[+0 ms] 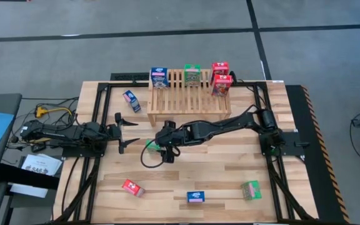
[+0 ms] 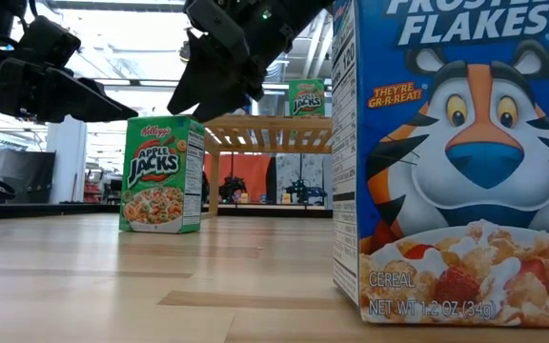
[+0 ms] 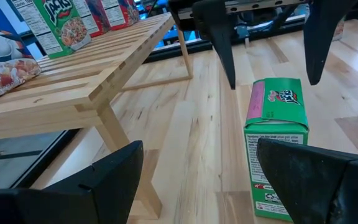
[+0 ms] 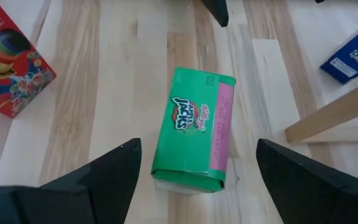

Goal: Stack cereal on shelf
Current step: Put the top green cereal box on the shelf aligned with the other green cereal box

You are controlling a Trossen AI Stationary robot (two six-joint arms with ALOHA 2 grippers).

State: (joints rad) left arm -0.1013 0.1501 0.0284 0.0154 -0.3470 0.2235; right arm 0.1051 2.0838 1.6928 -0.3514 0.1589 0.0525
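Directly above the upright green cereal box (image 1: 150,145) standing mid-bench just before the shelf (image 1: 189,100), the right gripper (image 1: 165,148) hangs with fingers apart and empty, so it should probably descend centred and clamp the 2 broad faces squarely.

Glossy printed cardboard box (image 4: 194,130), pale matt wooden table (image 4: 104,74).

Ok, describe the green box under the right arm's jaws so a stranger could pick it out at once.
Start at the slatted wooden rack at the table's far edge and come toward the table's middle. Just in front of the rack the right gripper hangs with open jaws over a green Apple Jacks box standing upright. The other green boxes are elsewhere: one on the rack, one near the front edge.
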